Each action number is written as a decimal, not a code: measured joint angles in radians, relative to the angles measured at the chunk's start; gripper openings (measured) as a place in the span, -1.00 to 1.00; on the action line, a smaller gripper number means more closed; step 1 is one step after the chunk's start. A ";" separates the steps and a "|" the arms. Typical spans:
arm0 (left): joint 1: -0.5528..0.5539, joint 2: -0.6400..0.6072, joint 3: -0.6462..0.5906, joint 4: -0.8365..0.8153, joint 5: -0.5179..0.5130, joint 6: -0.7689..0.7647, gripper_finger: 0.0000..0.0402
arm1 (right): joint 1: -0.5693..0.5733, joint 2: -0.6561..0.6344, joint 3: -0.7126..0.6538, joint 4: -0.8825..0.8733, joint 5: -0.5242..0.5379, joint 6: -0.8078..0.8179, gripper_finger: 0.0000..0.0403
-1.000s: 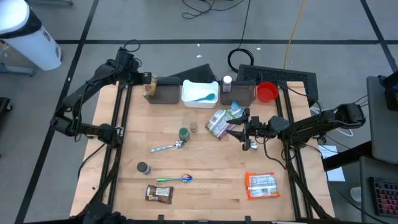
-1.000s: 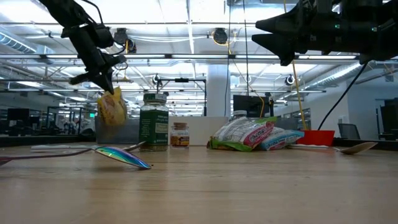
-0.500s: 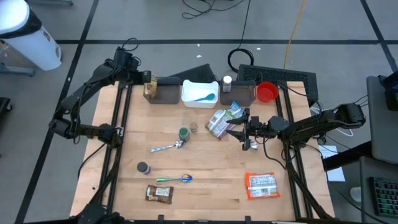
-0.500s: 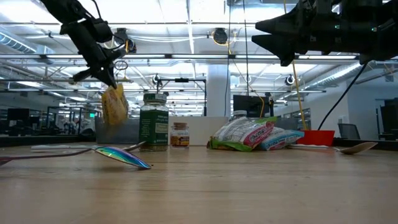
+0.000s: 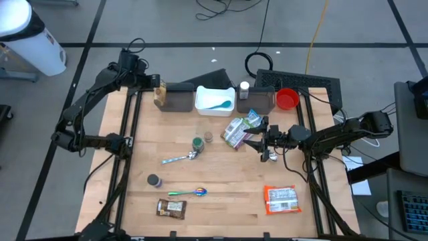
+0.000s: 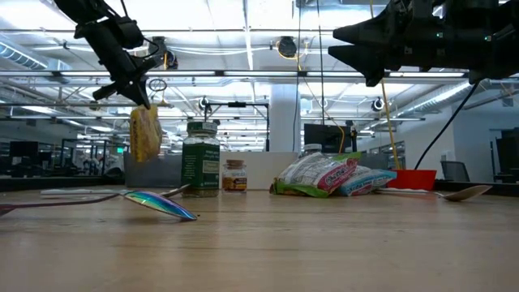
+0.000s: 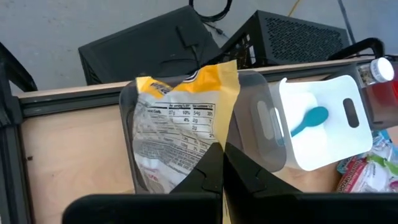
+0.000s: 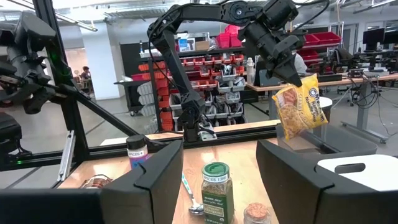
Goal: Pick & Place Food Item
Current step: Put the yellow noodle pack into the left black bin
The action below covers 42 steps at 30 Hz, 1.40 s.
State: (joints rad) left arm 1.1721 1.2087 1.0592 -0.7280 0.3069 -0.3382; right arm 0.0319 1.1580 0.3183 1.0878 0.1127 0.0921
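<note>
Near the upper left of the overhead frame, we are holding the yellow snack bag [image 5: 159,96] in the air, our left gripper [image 5: 156,85] clamped tight on its top edge, so the pick looks finished. The bag is hanging at the left end of the grey bin [image 5: 178,99], and in the left wrist view it is dangling right over that bin [image 7: 249,118], so we are judging that only the lowering and release are left. Beside it the white bin [image 5: 215,99] is holding a teal spoon [image 5: 217,104]. Mid-right, our right gripper [image 5: 251,142] is waiting with fingers apart above the packets [image 5: 239,129], holding nothing.
</note>
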 joint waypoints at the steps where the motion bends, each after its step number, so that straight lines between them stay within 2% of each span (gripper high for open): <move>1: 0.000 0.000 0.000 0.000 0.006 0.000 -1.00 | 0.000 0.000 0.000 0.000 0.000 0.000 -0.01; 14: 0.002 -0.004 0.001 -0.006 0.008 -0.005 -1.00 | 0.000 0.000 0.000 0.000 0.000 0.000 -0.01; 29: 0.062 -0.003 0.001 -0.084 -0.001 0.007 -1.00 | 0.000 0.000 0.000 0.000 0.000 0.000 -0.01; 42: 0.070 0.081 0.001 -0.063 -0.002 0.023 -1.00 | 0.000 0.000 0.000 -0.008 0.022 0.000 -0.02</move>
State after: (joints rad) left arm 1.2417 1.2895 1.0603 -0.7910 0.3048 -0.3150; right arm 0.0322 1.1576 0.3183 1.0798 0.1349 0.0923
